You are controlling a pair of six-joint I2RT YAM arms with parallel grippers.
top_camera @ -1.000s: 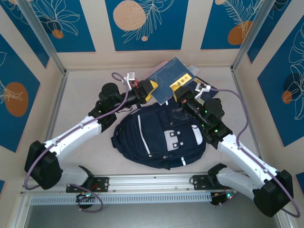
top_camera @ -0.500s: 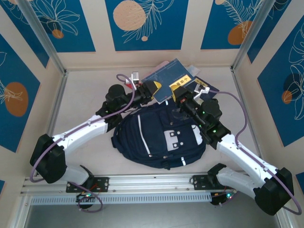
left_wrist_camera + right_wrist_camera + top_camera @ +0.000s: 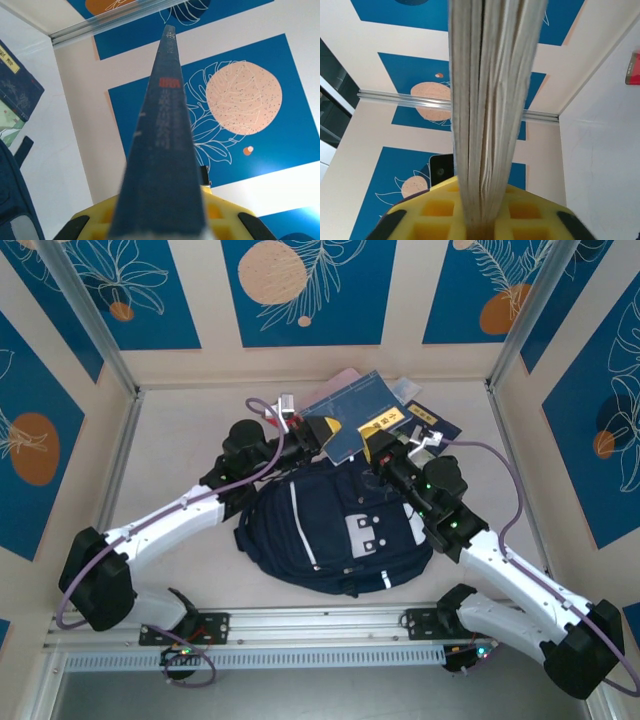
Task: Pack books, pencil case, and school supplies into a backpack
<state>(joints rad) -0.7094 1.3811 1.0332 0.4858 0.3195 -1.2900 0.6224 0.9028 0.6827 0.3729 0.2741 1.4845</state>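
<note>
A dark navy book [image 3: 352,406] with a yellow label is held tilted over the top of the backpack [image 3: 340,530], which lies flat mid-table. My left gripper [image 3: 324,430] is shut on the book's left edge. In the left wrist view the navy spine [image 3: 162,150] runs up between the yellow pads [image 3: 95,222] of that gripper [image 3: 160,220]. My right gripper [image 3: 384,446] is shut on its right edge, and the page edges [image 3: 490,100] sit between that gripper's [image 3: 481,215] pads. A second navy book [image 3: 438,422] lies behind on the right.
A pale pink corner [image 3: 345,377] and a white-and-blue packet [image 3: 408,388] peek out behind the held book. A small red book [image 3: 633,67] lies on the table. Panelled walls close in the back and both sides.
My left gripper has closed on the book's left edge. The book has come slightly nearer to the backpack. The right arm has drawn back slightly with it.
</note>
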